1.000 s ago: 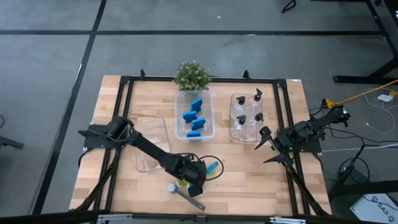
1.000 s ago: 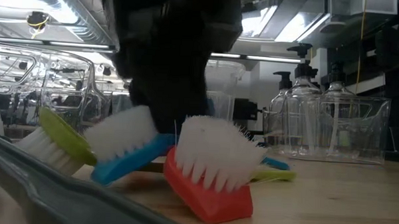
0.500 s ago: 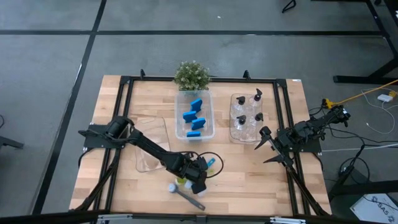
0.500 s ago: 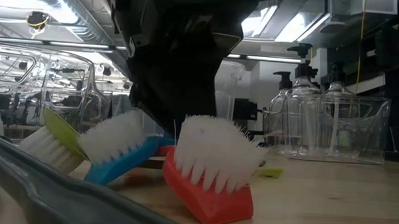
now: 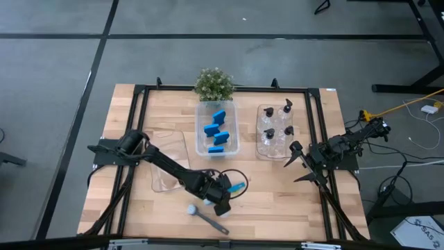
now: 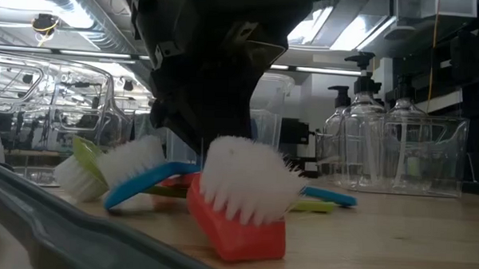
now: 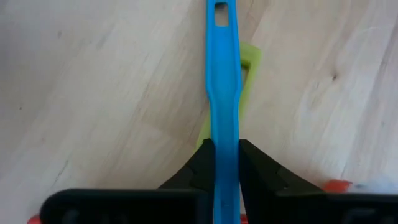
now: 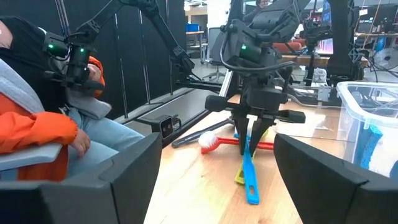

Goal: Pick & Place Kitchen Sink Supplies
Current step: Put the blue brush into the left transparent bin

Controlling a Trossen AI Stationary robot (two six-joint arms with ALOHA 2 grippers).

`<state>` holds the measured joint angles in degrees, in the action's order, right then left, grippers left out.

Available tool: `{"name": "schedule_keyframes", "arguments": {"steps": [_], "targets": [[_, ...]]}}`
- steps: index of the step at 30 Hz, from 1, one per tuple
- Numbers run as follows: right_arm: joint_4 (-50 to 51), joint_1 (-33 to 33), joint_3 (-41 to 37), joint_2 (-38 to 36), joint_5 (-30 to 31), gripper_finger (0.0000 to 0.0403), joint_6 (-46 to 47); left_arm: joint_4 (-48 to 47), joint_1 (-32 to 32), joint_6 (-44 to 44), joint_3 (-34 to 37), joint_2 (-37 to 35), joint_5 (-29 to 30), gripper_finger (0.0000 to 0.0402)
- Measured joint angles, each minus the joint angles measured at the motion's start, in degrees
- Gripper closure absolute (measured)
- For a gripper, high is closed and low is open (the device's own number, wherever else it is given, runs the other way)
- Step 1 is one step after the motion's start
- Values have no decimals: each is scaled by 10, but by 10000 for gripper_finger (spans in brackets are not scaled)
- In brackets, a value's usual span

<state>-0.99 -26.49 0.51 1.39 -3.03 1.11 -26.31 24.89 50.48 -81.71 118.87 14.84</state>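
Note:
Near the table's front edge lies a heap of brushes: a blue one (image 5: 237, 186), a red one (image 6: 236, 218), a yellow-green one (image 6: 82, 173) and a grey one (image 5: 208, 218). My left gripper (image 5: 220, 198) stands over the heap, shut on the blue brush (image 7: 224, 74). The yellow-green handle (image 7: 249, 62) lies on the wood under the blue one. Blue sponges (image 5: 217, 128) sit in a clear bin, and pump bottles (image 5: 276, 128) in another. My right gripper (image 5: 298, 163) waits open at the right edge. My left gripper pinches the blue brush's handle (image 7: 225, 134) by its two narrow sides, between the two fingers (image 7: 258, 171), about midway along. The fingers come steeply from above and stand across the handle. The handle's free end (image 6: 327, 196) lies low over the yellow-green handle, and the bristle head (image 6: 134, 167) is raised.
An empty clear bin (image 5: 170, 161) stands left of the sponge bin (image 5: 232, 139), with a potted plant (image 5: 214, 83) behind them. The grey brush's handle (image 6: 60, 232) crosses the low view's foreground. A person in orange (image 8: 37, 134) sits beyond the table.
My left gripper has shut on the blue brush's handle, rolling a little and staying in place. The heap has shifted under it. The blue head has tipped lower, the yellow-green head has swung nearer to it, and the red brush has slid slightly.

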Motion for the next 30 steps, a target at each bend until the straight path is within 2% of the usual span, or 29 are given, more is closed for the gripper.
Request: {"name": "schedule_keyframes", "arguments": {"steps": [8,18,25,30], "targets": [[0,0,0,0,0,95,1,-2,14,0,0,-22,50,363],[0,0,0,0,0,95,1,1,29,-3,0,-57,79,363],[0,0,0,0,0,95,0,-7,38,-33,0,-102,110,363],[0,0,0,0,0,95,0,-13,39,-74,0,-147,111,363]]}}
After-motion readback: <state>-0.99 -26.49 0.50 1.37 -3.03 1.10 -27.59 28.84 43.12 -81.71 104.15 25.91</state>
